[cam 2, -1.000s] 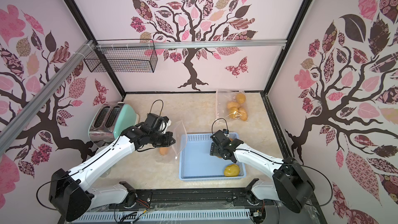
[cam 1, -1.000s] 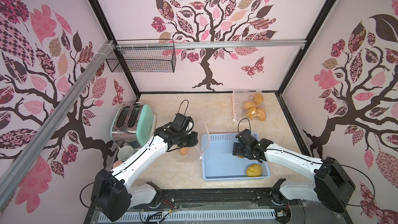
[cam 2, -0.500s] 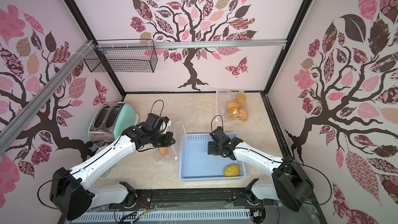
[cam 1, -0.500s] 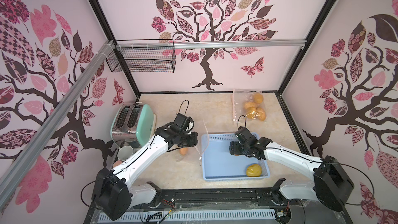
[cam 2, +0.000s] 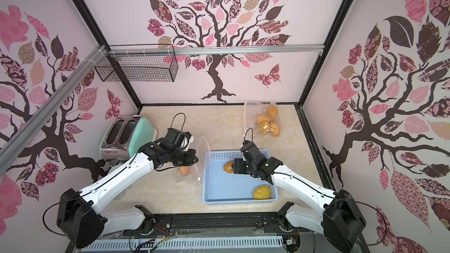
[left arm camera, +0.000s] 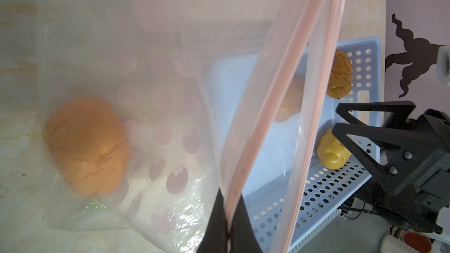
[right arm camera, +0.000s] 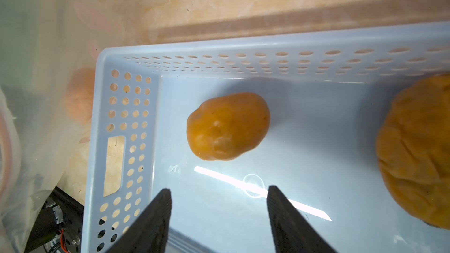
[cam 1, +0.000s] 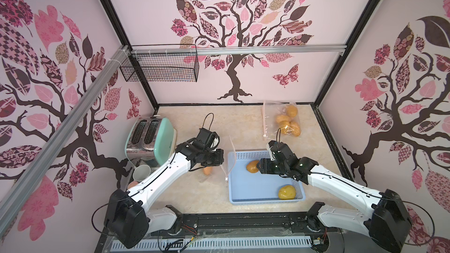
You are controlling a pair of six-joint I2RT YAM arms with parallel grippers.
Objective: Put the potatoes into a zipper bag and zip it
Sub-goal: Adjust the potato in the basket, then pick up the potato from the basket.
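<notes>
Basket (cam 1: 265, 201): on the bench (cam 1: 243, 122), front right, potatoes (cam 1: 252, 166) inside.
Open bag (cam 1: 230, 159): just left of the basket, one potato (cam 1: 207, 170) in it.
Filled bag (cam 1: 280, 120): back right, behind the basket.
Toaster (cam 1: 151, 139): far left; mug (cam 1: 142, 173) before it.

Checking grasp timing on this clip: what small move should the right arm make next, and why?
Probably ease the right gripper forward until its open jaws straddle the orange potato in the blue basket: it lies just beyond the tips, while the left gripper pinches the zipper bag open.
</notes>
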